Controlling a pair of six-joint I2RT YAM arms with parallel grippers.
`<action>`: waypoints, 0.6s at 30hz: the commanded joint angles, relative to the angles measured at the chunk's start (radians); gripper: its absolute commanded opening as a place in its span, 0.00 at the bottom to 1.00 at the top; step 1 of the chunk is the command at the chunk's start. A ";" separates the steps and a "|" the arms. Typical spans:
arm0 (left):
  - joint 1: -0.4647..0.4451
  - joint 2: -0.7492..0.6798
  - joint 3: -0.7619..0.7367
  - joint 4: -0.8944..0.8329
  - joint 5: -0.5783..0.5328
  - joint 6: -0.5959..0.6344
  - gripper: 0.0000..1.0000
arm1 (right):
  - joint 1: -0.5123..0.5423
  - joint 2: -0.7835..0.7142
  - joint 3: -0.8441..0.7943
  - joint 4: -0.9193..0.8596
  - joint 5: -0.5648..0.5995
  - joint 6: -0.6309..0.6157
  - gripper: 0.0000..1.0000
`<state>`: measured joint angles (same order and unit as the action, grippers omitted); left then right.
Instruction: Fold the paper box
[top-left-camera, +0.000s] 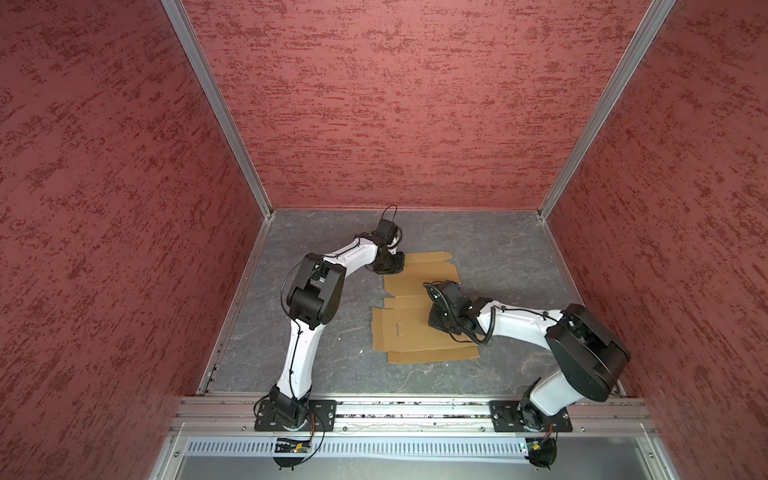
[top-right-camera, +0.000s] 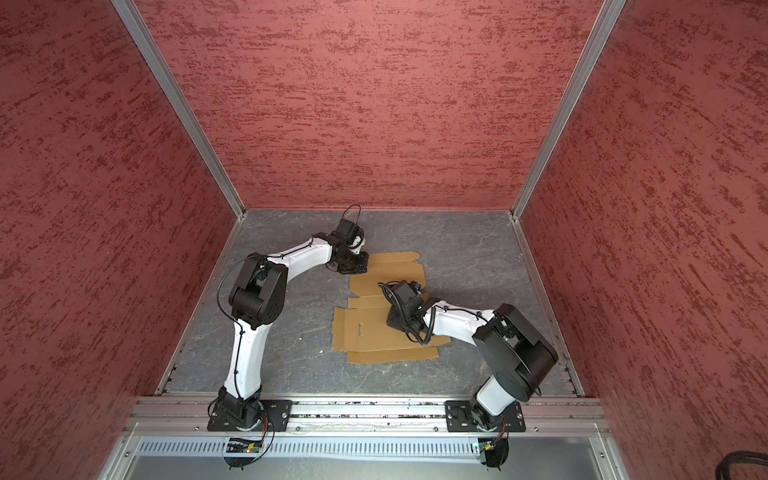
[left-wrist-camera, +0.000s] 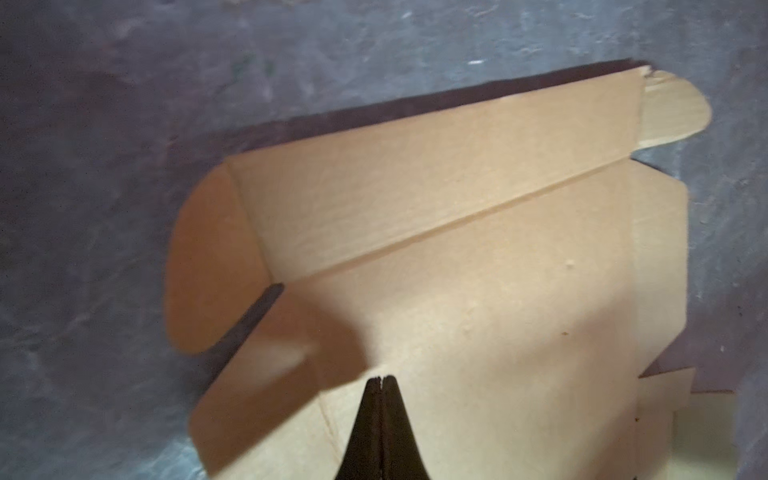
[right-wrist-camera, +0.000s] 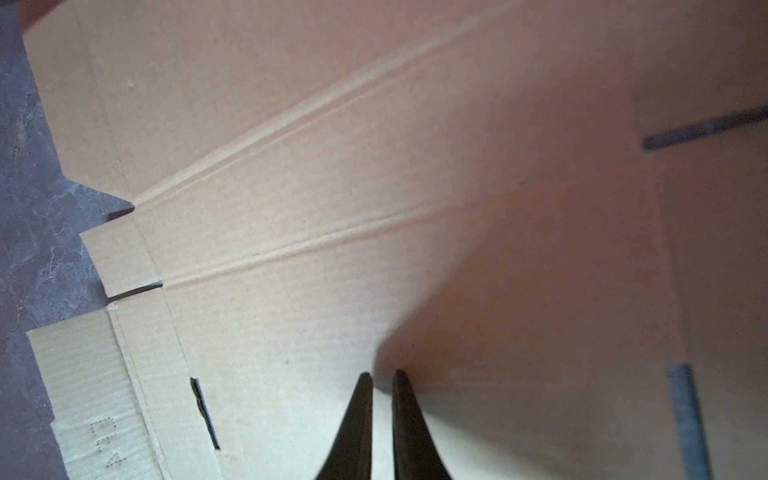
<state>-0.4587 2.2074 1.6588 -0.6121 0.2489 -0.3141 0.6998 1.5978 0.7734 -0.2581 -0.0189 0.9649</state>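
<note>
The only writing is a faint dotted code (right-wrist-camera: 107, 444), hard to read, on a flap of the paper box (top-left-camera: 407, 332), which lies unfolded mid-surface (top-left-camera: 311, 365), with the left gripper (left-wrist-camera: 380, 380) clenched empty over its far-left corner and the right gripper (right-wrist-camera: 382, 374) all but closed, empty, over its middle panel.

Red textured walls (top-left-camera: 374, 104) enclose a grey, seemingly stone-patterned floor (top-left-camera: 498, 249).

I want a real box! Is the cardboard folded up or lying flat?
Mostly flat, not folded: in both top views the paper box lies spread on the table, flaps out.
</note>
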 joint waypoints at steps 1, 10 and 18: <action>0.010 0.020 -0.034 0.024 -0.036 -0.025 0.00 | -0.037 0.056 0.018 -0.086 0.041 -0.013 0.14; 0.029 -0.023 -0.144 0.067 -0.063 -0.073 0.00 | -0.140 0.135 0.119 -0.134 0.052 -0.140 0.14; 0.028 -0.121 -0.302 0.111 -0.055 -0.162 0.00 | -0.228 0.297 0.329 -0.190 0.060 -0.299 0.15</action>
<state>-0.4213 2.0895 1.4273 -0.4419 0.1936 -0.4259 0.4953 1.8168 1.0618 -0.3866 0.0051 0.7410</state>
